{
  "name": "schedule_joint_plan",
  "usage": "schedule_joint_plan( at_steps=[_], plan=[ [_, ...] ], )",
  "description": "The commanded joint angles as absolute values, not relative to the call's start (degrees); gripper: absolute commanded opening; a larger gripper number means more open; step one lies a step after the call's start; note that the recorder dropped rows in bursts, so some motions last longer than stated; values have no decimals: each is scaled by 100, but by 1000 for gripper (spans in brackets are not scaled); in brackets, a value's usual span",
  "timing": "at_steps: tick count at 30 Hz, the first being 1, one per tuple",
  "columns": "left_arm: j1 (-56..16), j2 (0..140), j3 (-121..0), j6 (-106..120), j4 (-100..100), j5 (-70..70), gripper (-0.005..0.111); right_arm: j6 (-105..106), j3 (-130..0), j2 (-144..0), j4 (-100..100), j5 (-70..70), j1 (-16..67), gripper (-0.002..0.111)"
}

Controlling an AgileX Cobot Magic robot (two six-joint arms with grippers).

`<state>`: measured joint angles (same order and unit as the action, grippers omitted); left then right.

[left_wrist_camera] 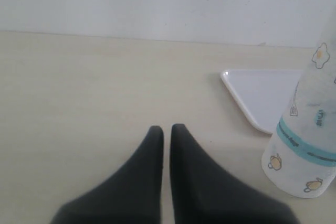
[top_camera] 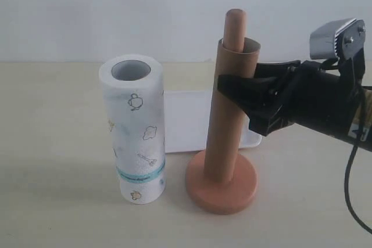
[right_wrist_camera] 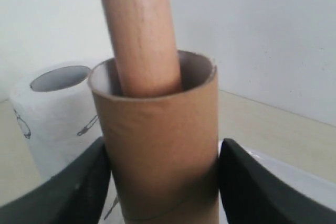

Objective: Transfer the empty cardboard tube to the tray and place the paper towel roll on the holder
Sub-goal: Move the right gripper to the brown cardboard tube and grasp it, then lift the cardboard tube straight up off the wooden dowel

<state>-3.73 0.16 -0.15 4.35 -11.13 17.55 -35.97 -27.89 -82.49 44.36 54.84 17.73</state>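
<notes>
Pale desk (top_camera: 58,143), white wall (top_camera: 116,10). From outside we see the empty cardboard tube (top_camera: 224,137) sleeved over the holder (top_camera: 222,190), paper towel roll (top_camera: 132,132) beside it, tray (top_camera: 186,126) behind. Left wrist: left gripper (left_wrist_camera: 166,129) jaws clenched, empty. Right wrist: right gripper (right_wrist_camera: 163,171) jaws grasp the tube; next, we judge, lift straight up.

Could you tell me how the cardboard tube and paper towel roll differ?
The cardboard tube is slim, plain brown; the paper towel roll is thick, white, printed. The tube surrounds the holder pole, gripped by the right claw; the roll stands free on the table. Both are upright and hollow.
</notes>
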Motion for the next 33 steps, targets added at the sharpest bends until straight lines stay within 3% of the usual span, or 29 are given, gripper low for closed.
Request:
schedule_joint_plan(
  at_steps=[1,15,26,33],
  plan=[
    [-356,0,0,457,-1136,1759,4,-3606,-2887,-8166,4608,5580,1794,0],
    [-356,0,0,457,-1136,1759,4,-6250,-4693,-7321,6967,4082,1794,0],
    [-356,0,0,457,-1136,1759,4,-7882,-6362,-6728,8447,3919,1794,0],
    [-356,0,0,457,-1136,1759,4,-8122,-6910,-6352,8974,2426,1766,0]
  ],
)
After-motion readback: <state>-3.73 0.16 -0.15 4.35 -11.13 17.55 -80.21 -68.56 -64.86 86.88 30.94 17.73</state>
